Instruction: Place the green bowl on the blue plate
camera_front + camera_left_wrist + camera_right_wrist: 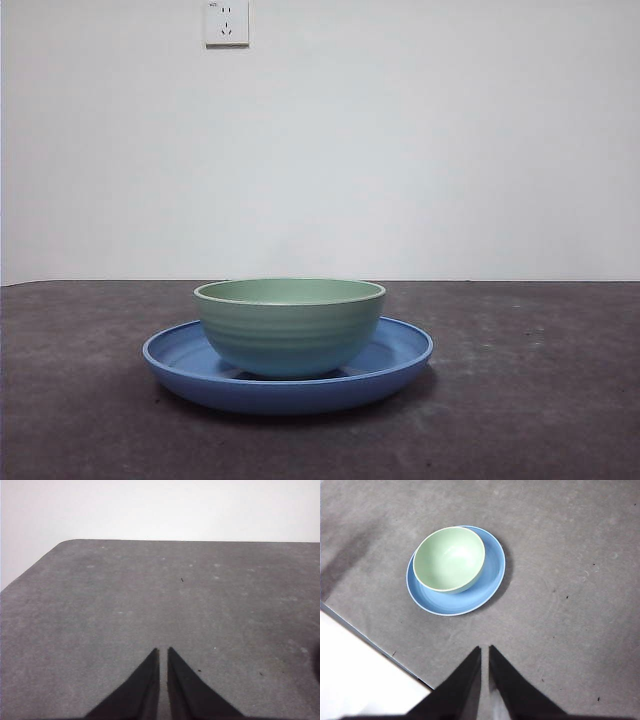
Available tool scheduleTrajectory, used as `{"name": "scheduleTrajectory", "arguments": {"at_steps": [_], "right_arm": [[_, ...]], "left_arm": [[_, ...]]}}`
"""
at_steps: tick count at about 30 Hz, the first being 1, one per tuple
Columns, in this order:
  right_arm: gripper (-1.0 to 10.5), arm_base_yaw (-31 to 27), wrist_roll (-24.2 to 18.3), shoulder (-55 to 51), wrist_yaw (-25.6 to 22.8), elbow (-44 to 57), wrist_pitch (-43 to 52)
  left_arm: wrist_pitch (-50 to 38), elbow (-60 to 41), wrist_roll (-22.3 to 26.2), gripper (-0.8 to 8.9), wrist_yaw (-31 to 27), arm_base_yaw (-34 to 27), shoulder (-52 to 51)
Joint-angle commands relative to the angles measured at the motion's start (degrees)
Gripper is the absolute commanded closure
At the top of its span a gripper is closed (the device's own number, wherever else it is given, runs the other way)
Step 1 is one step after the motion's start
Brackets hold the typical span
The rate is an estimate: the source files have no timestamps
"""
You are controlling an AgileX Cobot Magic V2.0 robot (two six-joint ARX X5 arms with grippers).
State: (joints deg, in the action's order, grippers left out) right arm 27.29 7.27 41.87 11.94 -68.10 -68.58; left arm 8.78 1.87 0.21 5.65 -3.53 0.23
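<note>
Right hand (485, 649): black jaws pressed nearly together, only a thin slit between the tips, pinching nothing and touching nothing. Raised well above the surface (570, 605), looking down on bowl and plate from a clear distance, apart from both.

Left hand (163, 650): likewise drawn together to a narrow gap, empty, held over bare grey surface near a rounded corner, with neither bowl nor plate in its wrist view. Neither hand visible in the front view.

Out from the right hand, the green bowl (449, 558): pale mint, round, upright, empty inside, with a lighter rim. Seated in the blue plate (490, 582), resting on its floor. From above, set off-centre, so that a broad crescent of blue shows on one side and only a thin band of rim on the other.

From the front, green bowl (290, 325) showing faint horizontal ridges around its outside, sides curving in to a narrower base with a dark shadow beneath. Blue plate (400, 360) wide, shallow and glossy, raised rim reaching out past the bowl on both sides, lying flat on the surface.

Surface dark grey, mottled, flecked with small specks. Behind it a plain white wall (450, 150) carrying a white socket (226, 22) high up. In the right wrist view, the surface's edge with a white area beyond it.
</note>
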Motion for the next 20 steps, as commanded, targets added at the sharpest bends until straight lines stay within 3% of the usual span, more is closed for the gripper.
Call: {"name": "scheduleTrajectory", "arguments": {"at_steps": [1, 16, 20], "right_arm": [[9.3, 0.3, -0.5, 0.3, 0.0, -0.5, 0.5], [9.3, -0.2, -0.8, 0.0, 0.0, 0.1, 1.2], [9.3, -0.7, -6.7, -3.4, -0.9, 6.7, 15.1]], "left_arm": [[-0.7, -1.2, 0.6, 7.87, -0.3, -0.1, 0.0], [-0.7, -1.2, 0.6, 7.87, -0.4, -0.1, 0.0], [-0.7, -1.2, 0.6, 7.87, -0.3, -0.1, 0.0]]}}
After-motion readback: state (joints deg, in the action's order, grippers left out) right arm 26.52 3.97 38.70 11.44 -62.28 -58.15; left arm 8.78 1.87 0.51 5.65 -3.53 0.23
